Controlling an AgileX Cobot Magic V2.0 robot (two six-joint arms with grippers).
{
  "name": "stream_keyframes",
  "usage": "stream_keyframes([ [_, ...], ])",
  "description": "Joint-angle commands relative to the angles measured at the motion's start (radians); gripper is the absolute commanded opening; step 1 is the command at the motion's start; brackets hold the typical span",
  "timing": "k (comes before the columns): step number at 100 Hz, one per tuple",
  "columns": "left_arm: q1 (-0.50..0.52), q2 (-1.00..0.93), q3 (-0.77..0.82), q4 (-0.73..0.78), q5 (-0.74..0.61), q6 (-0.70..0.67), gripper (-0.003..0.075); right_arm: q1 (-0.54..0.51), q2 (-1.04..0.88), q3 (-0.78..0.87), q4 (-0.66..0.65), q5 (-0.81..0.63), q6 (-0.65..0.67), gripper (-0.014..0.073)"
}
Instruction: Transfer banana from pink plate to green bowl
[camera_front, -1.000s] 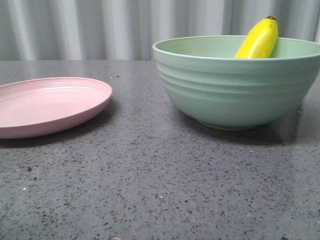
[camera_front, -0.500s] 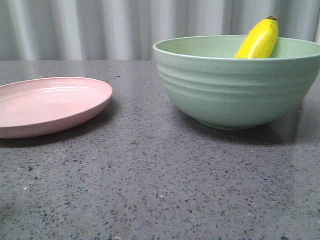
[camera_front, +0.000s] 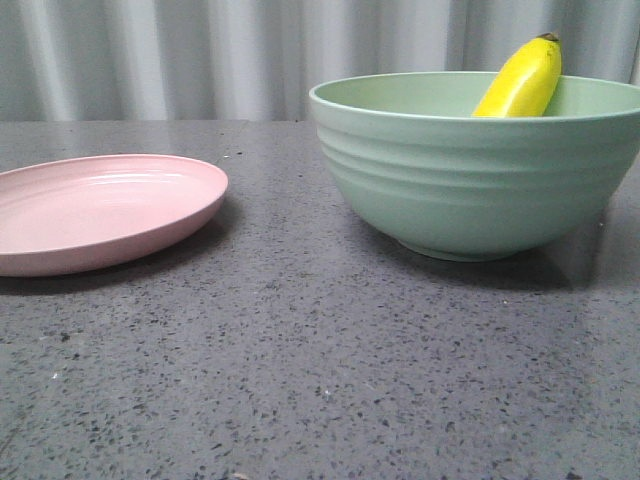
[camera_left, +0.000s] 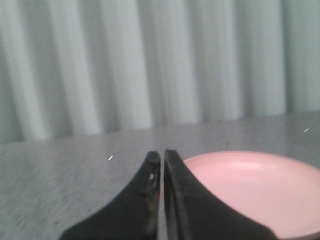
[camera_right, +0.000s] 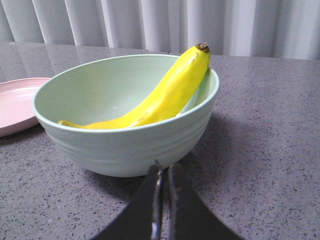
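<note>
The yellow banana (camera_front: 520, 82) lies inside the pale green ridged bowl (camera_front: 480, 185) at the right of the front view, its dark tip leaning over the far rim. In the right wrist view the banana (camera_right: 165, 97) rests along the bowl's (camera_right: 125, 142) inside wall. The pink plate (camera_front: 95, 210) sits bare at the left; it also shows in the left wrist view (camera_left: 255, 190). My left gripper (camera_left: 162, 156) is shut and empty, just beside the plate. My right gripper (camera_right: 164, 169) is shut and empty, a little short of the bowl's outer wall. Neither gripper shows in the front view.
The grey speckled tabletop (camera_front: 300, 370) carries the plate and the bowl. A pale corrugated wall (camera_front: 200, 55) closes off the back of the table.
The front view has shifted very slightly, so plate and bowl sit a few pixels to the right. The banana still rests in the bowl.
</note>
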Motion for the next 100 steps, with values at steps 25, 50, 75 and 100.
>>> stream_keyframes([
  [25,0.107,-0.029,0.009,-0.007,0.313,-0.008,-0.002,-0.001,0.01,-0.028,-0.01,-0.077,-0.009,-0.0064],
  [50,0.105,-0.029,0.009,-0.007,0.301,-0.006,-0.002,-0.001,0.01,-0.028,-0.01,-0.077,-0.009,-0.0064],
  [75,0.105,-0.029,0.009,-0.007,0.301,-0.006,-0.002,-0.001,0.01,-0.028,-0.01,-0.077,-0.009,-0.0064],
  [100,0.105,-0.029,0.009,-0.007,0.301,-0.006,-0.002,-0.037,0.008,0.034,-0.03,-0.094,-0.009,-0.0064],
])
